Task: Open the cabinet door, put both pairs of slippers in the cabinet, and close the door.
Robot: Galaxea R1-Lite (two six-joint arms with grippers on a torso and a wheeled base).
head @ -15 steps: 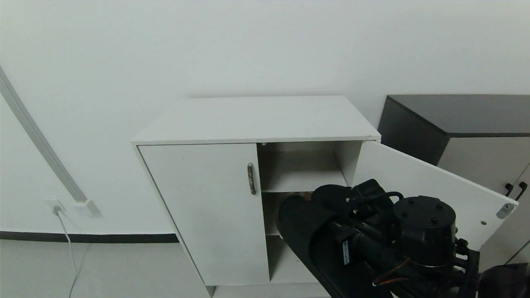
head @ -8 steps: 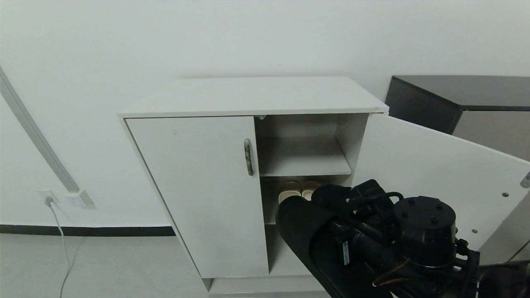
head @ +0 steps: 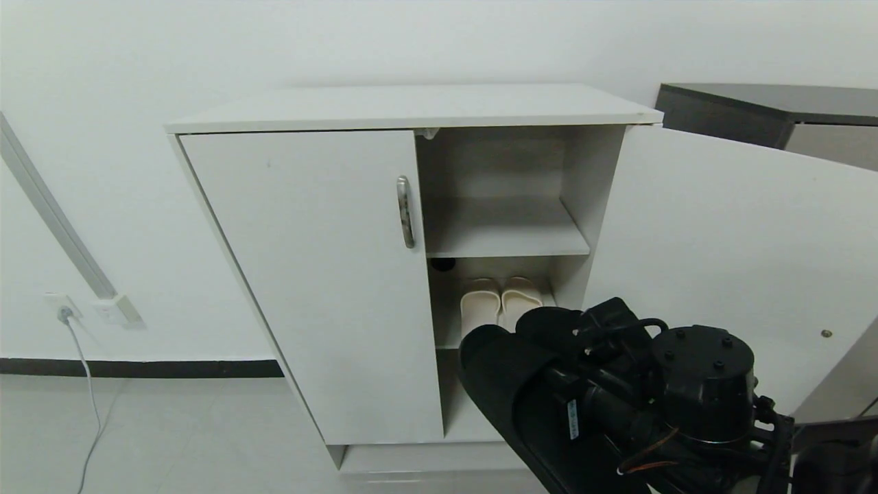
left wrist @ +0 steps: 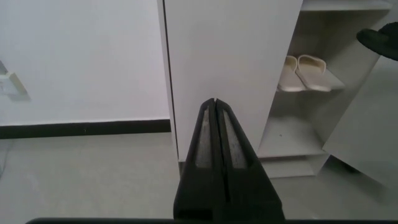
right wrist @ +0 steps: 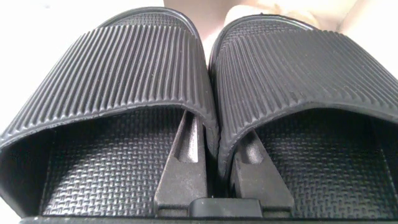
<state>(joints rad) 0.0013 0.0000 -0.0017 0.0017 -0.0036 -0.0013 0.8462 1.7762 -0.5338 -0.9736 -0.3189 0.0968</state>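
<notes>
The white cabinet [head: 411, 106] has its left door [head: 309, 274] closed and its right door [head: 727, 240] swung wide open. A pair of beige slippers [head: 499, 302] lies side by side on the middle shelf, toes outward. Just in front of the opening, level with that shelf, hangs a pair of black slippers [head: 507, 370]. My right gripper [right wrist: 217, 168] is shut on their two touching inner walls, one finger inside each slipper [right wrist: 143, 68]. Lower and to the left, my left gripper [left wrist: 214, 102] is shut on nothing, pointing at the closed door [left wrist: 224, 56].
The top shelf [head: 504, 237] and bottom shelf [head: 466, 412] are bare. A dark cabinet [head: 768, 103] stands behind the open door at the right. A wall socket with a cable [head: 65, 312] sits low at the left. Open floor [head: 171, 439] lies before the closed door.
The head camera has lowered and come closer to the cabinet, bringing the beige slippers on the middle shelf into view. My right arm holds the black slippers as before.
</notes>
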